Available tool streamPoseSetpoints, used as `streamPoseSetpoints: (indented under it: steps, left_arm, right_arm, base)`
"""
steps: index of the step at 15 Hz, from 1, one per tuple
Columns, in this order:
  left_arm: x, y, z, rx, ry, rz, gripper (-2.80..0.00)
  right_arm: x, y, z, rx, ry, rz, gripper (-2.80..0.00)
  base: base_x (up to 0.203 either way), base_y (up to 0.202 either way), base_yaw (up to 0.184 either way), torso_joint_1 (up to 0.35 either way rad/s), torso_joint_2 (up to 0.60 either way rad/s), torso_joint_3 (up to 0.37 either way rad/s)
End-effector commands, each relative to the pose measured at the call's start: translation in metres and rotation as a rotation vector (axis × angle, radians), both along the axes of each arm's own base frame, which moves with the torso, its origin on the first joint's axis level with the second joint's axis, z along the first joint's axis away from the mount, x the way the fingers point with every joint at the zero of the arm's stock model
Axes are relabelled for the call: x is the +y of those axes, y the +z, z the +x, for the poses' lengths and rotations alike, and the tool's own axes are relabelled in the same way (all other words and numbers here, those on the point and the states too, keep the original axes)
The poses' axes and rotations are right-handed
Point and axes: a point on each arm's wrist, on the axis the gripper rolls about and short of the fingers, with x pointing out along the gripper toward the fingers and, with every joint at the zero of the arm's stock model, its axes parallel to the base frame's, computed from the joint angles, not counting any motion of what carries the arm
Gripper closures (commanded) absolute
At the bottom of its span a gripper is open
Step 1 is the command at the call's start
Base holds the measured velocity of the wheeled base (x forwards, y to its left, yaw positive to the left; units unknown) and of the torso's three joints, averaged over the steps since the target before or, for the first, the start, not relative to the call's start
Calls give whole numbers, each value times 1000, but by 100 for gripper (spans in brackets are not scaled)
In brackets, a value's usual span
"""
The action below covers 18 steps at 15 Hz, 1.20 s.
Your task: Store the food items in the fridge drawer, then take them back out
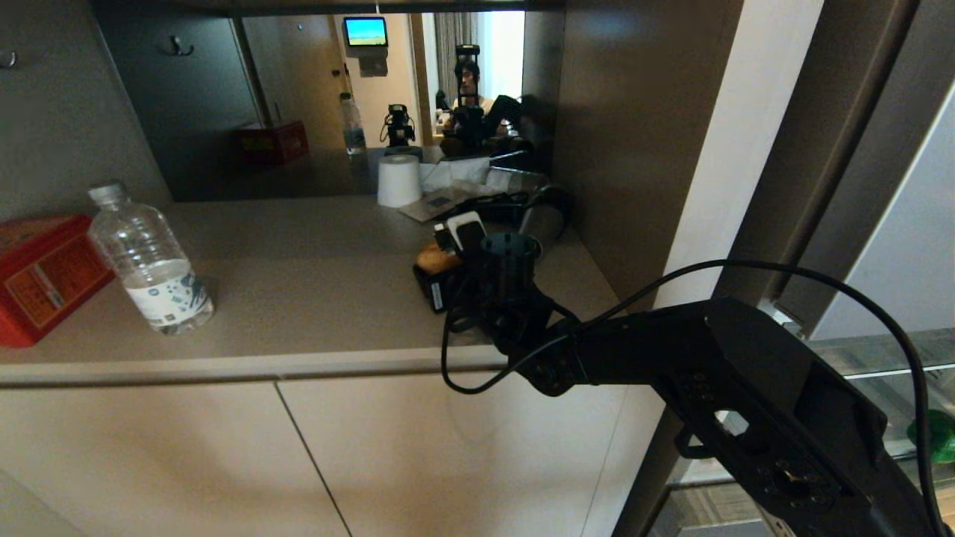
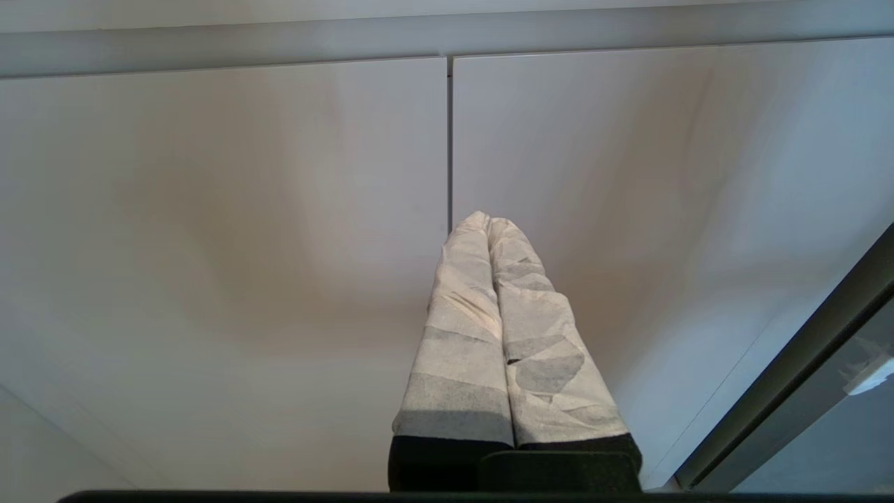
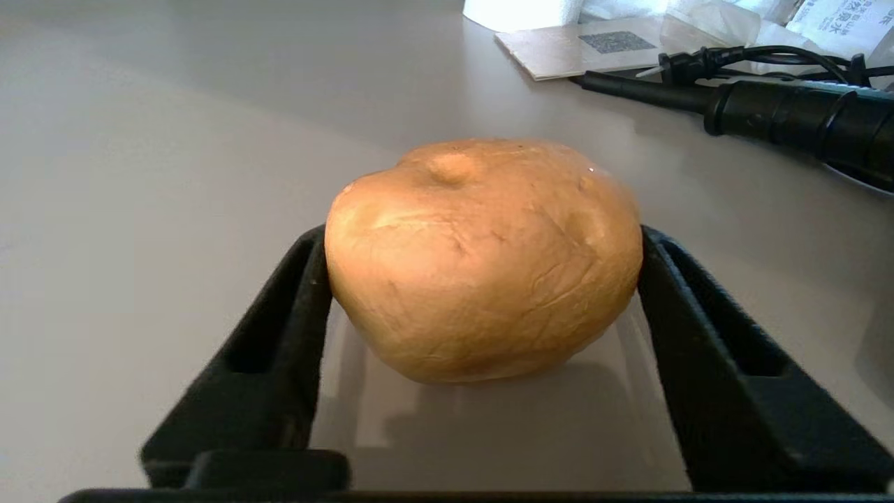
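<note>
A rounded tan-brown potato-like lump (image 3: 482, 265) rests on the beige counter (image 1: 298, 283). My right gripper (image 3: 483, 241) reaches over the counter edge, and its black fingers (image 3: 293, 307) press against both sides of the lump. In the head view the lump (image 1: 435, 259) shows only as a tan patch beside the gripper (image 1: 448, 259). A patch of the dark-green bell pepper (image 1: 941, 436) shows in the see-through fridge drawer (image 1: 873, 358) at the lower right. My left gripper (image 2: 487, 222), with taped fingers pressed together, hangs idle in front of the beige cabinet doors (image 2: 244, 244).
A water bottle (image 1: 153, 261) and a red box (image 1: 41, 272) stand on the counter's left. At the back are a white paper roll (image 1: 399, 180), papers and a black corded tool (image 3: 789, 115). A dark side wall (image 1: 634, 149) bounds the counter on the right. A person shows in the mirror.
</note>
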Motion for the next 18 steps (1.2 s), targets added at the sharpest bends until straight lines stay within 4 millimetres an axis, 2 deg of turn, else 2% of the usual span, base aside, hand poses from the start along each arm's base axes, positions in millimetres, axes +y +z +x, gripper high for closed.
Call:
streamPoseSetpoints:
  steps: [1,6,9,11,14,16,18]
  left_arm:
    - [0,0,0,2,0,-1,0]
    - [0,0,0,2,0,0,0]
    - [0,0,0,2,0,0,0]
    - [0,0,0,2,0,0,0]
    - [0,0,0,2,0,0,0]
    - [0,0,0,2,0,0,0]
    - [0,0,0,2,0,0,0]
  right_arm:
    - [0,1,0,-4,-2,2,0]
    - [-1,9,-3,-16,-8,8,0]
    - [-4,31,-13,-35,-23,28,0]
    - [-3,57,-36,-42,-36,42,0]
    - [-13,94,-88,-30,-4,41,0]
    - [-31,115,-129,-3,6,31,0]
    - [-61,132,-169,55,16,37,0]
  base:
    - [0,0,0,0,0,0]
    - [0,0,0,0,0,0]
    - [0,0,0,0,0,0]
    - [0,0,0,0,0,0]
    - [0,0,0,0,0,0]
    - [0,0,0,0,0,0]
    - [0,0,0,0,0,0]
